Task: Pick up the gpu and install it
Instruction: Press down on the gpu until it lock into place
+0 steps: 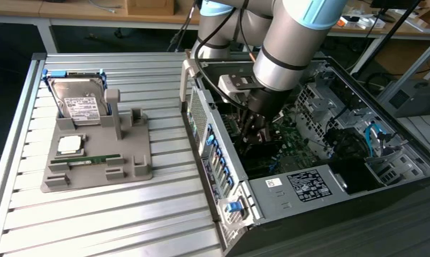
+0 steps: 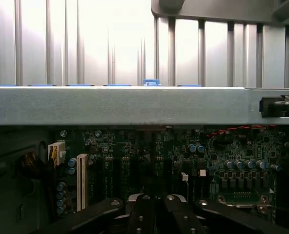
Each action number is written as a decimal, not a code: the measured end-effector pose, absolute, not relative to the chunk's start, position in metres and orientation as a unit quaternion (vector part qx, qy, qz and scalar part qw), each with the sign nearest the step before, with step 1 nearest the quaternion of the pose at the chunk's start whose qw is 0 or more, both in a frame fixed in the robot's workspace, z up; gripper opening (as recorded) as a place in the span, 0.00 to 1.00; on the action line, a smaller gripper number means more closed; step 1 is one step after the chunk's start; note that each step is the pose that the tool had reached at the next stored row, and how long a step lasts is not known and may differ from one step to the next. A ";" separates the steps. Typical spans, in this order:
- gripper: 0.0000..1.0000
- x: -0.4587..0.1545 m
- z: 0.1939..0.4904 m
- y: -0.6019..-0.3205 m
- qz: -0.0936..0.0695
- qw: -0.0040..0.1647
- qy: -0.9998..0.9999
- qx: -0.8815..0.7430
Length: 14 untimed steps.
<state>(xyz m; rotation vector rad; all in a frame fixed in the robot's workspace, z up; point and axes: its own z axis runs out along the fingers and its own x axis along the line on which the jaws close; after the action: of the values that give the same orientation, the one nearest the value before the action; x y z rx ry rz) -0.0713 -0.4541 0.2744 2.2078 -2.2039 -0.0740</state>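
GPU card [image 1: 261,140] appears as a dark flat shape directly under the gripper [image 1: 259,127], deep inside the open computer case [image 1: 308,184] and close to the motherboard [image 2: 149,151]; this identification is a judgement, since the shape blends into the dark interior. The arm reaches down into the case from above. The jaws are drawn narrow, fully together, as the wrist view shows at the gripper [image 2: 154,209]; they do not pinch the edge of the card, and whether they merely press on it cannot be told. On the counter [image 1: 93,225], the grey fixture [image 1: 133,171] carries the hard drive [image 1: 81,101], a processor chip [image 1: 69,143] and the RAM stick [image 1: 86,159], while its upright posts [image 1: 113,99] beside the hard drive hold nothing. From this, the pick-up stage is judged complete and the card is judged to be at the slot area. Full seating of the card in a slot is not confirmed by either view, so installation is judged to be in progress, not finished.
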 end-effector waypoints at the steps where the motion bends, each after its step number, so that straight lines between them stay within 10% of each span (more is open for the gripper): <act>1: 0.10 -0.071 0.274 -0.454 -0.024 0.010 -0.706 0.707; 14: 0.10 -0.071 0.274 -0.454 -0.024 0.010 -0.706 0.707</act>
<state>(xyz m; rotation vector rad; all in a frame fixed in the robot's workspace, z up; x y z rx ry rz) -0.0712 -0.4539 0.2737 2.2080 -2.2045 -0.0745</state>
